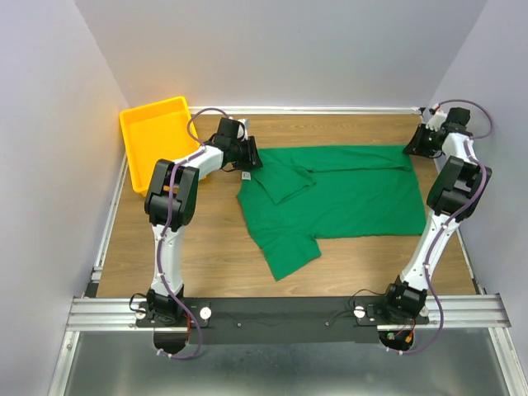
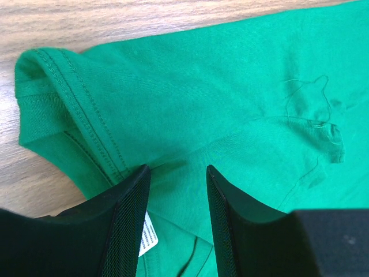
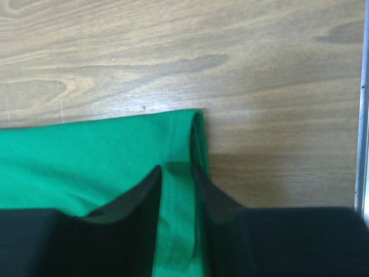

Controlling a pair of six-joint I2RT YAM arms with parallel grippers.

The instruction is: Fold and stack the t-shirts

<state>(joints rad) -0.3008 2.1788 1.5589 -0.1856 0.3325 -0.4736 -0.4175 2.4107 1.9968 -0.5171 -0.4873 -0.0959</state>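
Open, the left pincer [image 2: 176, 170] straddles the collar of the dark green cloth t-shirt [image 1: 346, 194], the right pincer [image 3: 177, 168] closing on its opposite hem.

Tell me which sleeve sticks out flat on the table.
The near sleeve, jutting out from the t-shirt on its own; the far sleeve is folded over onto the chest.

Green t-shirt [image 1: 346, 198]: one. Yellow tray [image 1: 157, 136]: one. Wooden table [image 1: 190, 247]: one. Robot arms [image 1: 172, 198]: two. White neck tag [image 2: 147, 234]: one.
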